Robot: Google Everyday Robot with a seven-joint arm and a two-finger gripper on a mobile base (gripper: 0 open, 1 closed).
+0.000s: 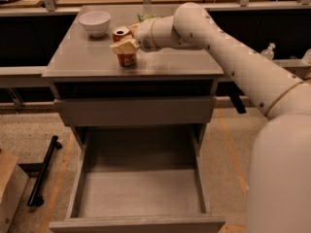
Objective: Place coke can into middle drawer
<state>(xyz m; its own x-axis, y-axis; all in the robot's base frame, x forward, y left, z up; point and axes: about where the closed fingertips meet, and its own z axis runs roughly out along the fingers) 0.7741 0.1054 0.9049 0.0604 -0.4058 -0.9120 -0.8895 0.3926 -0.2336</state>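
Camera view: looks down from the robot's side at a grey drawer cabinet; the white arm reaches in from the right.
Gripper: pale two-finger gripper (124, 47) over the middle of the table, fingers pinching the can across its mid-height, one on each side.
Coke can: small red coke can with a silver top (127, 60), upright or leaning slightly, inside the gripper; its base is at the table surface, and I cannot tell if it has lifted clear.
Table: flat grey table (82, 57) forming the cabinet's top; it carries the can, bowl and bag.
Middle drawer: wide grey middle drawer with a flat floor and low side walls (141, 193), pulled fully out below and in front of the table, nothing in it.
Upper drawer: plain grey flat front panel (129, 111), closed, between table and open drawer.
Bystanders: round white bowl (95, 22) at the back left, near the can but apart; green snack bag (148, 17) behind the wrist, mostly hidden.
Why this grip: a side pinch at mid-height likely keeps the can upright for the carry.
Stage: grasp looks made; lift, move forward and lowering into the drawer remain.
Watch: the table's front edge and upper drawer front lie on the path down.
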